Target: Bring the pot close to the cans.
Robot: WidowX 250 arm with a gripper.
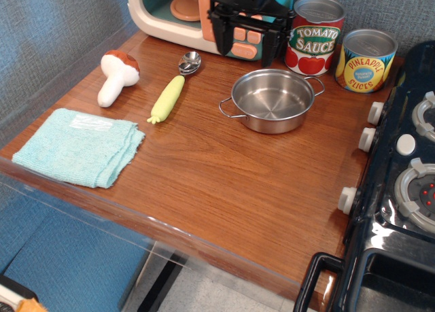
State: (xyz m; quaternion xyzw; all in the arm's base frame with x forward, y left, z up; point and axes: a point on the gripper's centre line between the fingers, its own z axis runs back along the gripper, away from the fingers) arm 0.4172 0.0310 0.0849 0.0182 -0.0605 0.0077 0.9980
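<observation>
One pot [272,100] sits below and just right of the pincer [246,43], its far handle just beside the Tomato can [315,37]; the pincer hangs spread wide, holding nothing. By my reading the task looks done. The risk from here: a drop or swing right could let the open fingers clip the Tomato can and topple it. Two cans stand right of the pincer, the Pineapple can [366,60] farther; one cloth [80,146], one mushroom [117,77], one spoon [189,62] lie left
</observation>
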